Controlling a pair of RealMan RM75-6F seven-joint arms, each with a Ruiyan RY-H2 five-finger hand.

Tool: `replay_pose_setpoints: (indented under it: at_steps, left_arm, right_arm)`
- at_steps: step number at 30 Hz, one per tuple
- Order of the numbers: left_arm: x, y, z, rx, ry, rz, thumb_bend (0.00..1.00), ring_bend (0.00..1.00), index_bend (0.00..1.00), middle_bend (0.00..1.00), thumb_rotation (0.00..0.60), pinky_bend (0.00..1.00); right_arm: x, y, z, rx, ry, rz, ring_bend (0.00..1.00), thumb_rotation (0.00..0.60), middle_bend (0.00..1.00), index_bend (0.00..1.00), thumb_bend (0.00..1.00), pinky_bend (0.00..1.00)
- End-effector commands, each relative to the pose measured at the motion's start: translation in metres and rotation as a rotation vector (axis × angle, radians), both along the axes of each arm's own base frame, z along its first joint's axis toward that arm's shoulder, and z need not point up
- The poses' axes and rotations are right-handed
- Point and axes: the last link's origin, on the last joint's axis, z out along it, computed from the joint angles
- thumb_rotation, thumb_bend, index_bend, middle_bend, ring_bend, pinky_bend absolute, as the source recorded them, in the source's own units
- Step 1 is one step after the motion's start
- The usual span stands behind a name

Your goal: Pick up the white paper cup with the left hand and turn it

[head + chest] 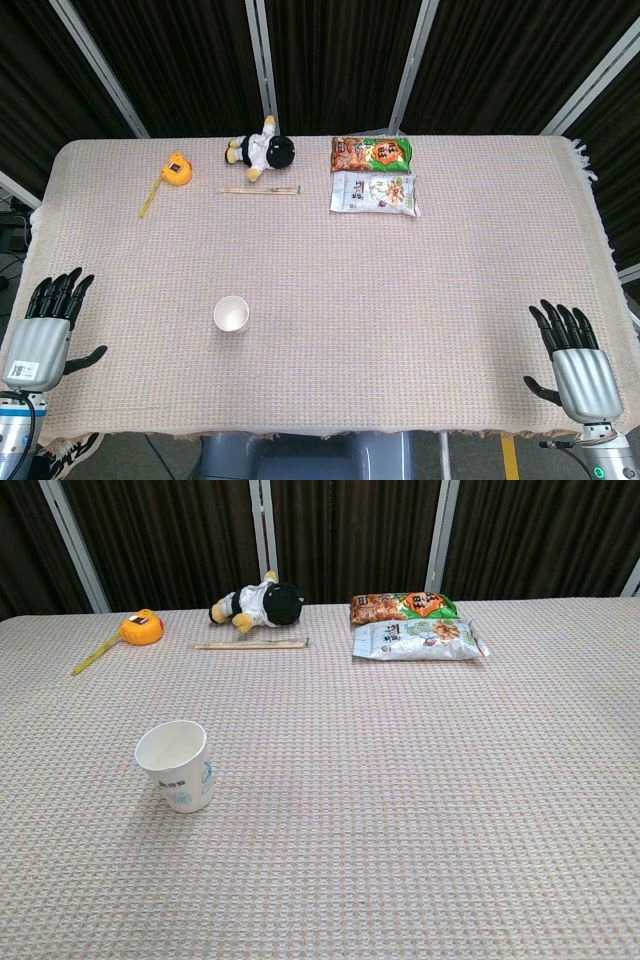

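Note:
A white paper cup stands upright with its mouth up on the woven cloth, left of centre; the chest view shows the white paper cup with faint blue print on its side. My left hand hovers above the table's front-left corner, fingers apart and holding nothing, well to the left of the cup. Above the front-right corner my right hand hovers the same way, empty with fingers spread. Neither hand appears in the chest view.
Along the far edge lie an orange tape measure, a small plush toy, a pair of chopsticks and two snack bags. The pink woven cloth covers the whole table.

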Motion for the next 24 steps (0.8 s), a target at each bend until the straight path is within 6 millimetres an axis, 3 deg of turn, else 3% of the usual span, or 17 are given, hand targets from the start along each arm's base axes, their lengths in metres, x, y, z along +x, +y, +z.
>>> replay_pose_setpoints:
  at_steps: [1, 24]
  left_arm:
    - [-0.0003, 0.0002, -0.0006, -0.003, 0.001, 0.002, 0.0, 0.0, 0.0, 0.0, 0.6, 0.0]
    - [0.0067, 0.0031, -0.0091, -0.039, 0.003, -0.012, 0.0, 0.0, 0.0, 0.0, 0.6, 0.0]
  right_arm:
    - [-0.0002, 0.0001, -0.0001, 0.001, 0.001, -0.001, 0.0, 0.6, 0.0, 0.0, 0.03, 0.0]
    - [-0.002, 0.0015, 0.0013, 0.0, -0.002, -0.015, 0.0, 0.6, 0.0, 0.0, 0.03, 0.0]
